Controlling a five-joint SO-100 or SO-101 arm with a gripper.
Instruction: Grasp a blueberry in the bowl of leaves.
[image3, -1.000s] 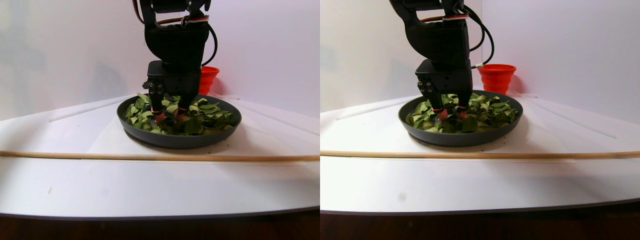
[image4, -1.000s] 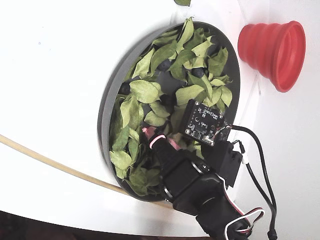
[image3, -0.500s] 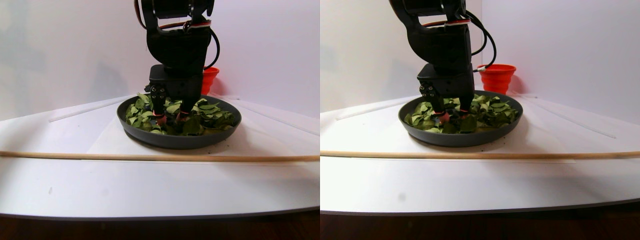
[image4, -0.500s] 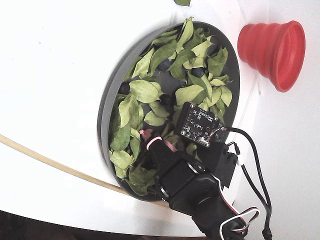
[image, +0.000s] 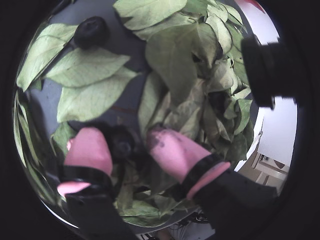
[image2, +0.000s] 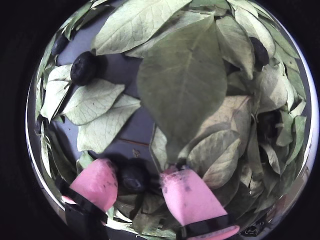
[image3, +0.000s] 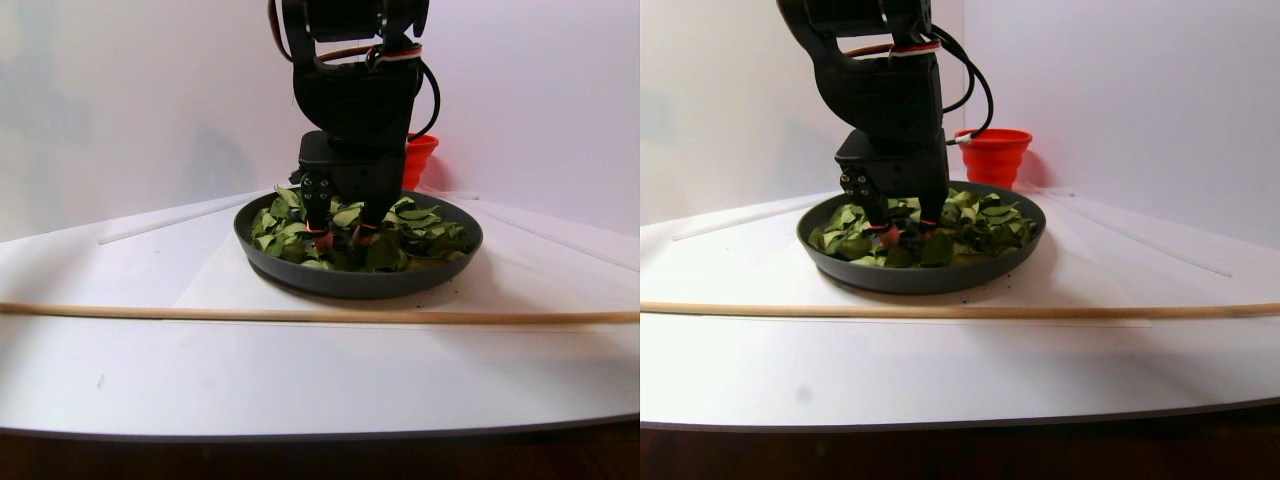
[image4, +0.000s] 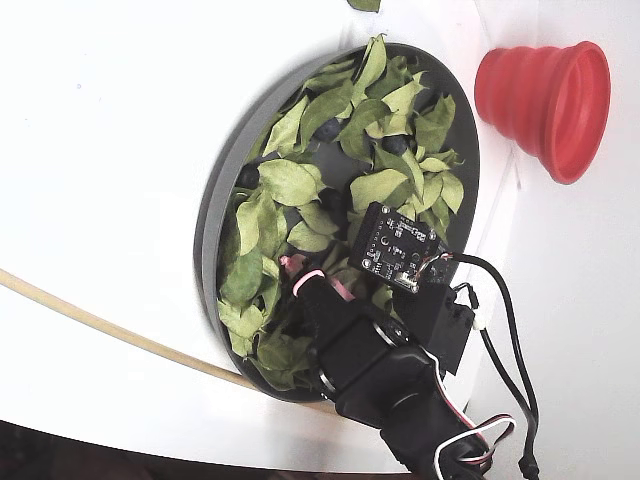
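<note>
The dark grey bowl (image4: 214, 215) holds a loose pile of green leaves (image4: 285, 182). My gripper (image: 122, 136) is down in the bowl, open, with its pink fingertips (image: 89, 145) on either side of a dark blueberry (image: 123, 146). In the other wrist view the gripper (image2: 136, 172) straddles the same blueberry (image2: 133, 178); the left pad touches it and the right pad stands a little apart. A second blueberry (image2: 82, 67) lies on bare bowl floor (image2: 127, 127) beyond, also in the first wrist view (image: 90, 31). The stereo view shows the gripper (image3: 342, 238) among the leaves (image3: 430, 225).
A red ribbed cup (image4: 545, 90) stands outside the bowl, behind it in the stereo view (image3: 420, 155). A thin wooden stick (image3: 300, 315) lies across the white table in front of the bowl (image3: 355, 282). More blueberries (image2: 259, 50) sit partly under the leaves (image2: 182, 80).
</note>
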